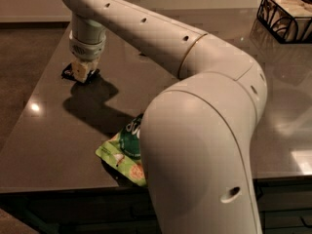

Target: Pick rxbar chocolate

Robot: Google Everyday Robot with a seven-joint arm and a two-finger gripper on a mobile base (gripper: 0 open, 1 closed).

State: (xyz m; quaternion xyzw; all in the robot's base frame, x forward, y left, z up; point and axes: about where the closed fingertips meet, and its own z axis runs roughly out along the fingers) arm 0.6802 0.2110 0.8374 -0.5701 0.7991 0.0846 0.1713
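The rxbar chocolate (67,73) is a small flat black bar lying on the dark table (53,130) near its far left edge. Only its black ends show on either side of my gripper. My gripper (81,72) points down at a slant from the white arm (146,30) and sits right on top of the bar, covering its middle. Whether the bar is gripped does not show.
A light-green snack bag (121,152) lies near the table's front edge, partly hidden behind my arm's large elbow (195,155). A black wire basket (287,14) with packets stands at the far right corner. The table's left edge runs close to the bar.
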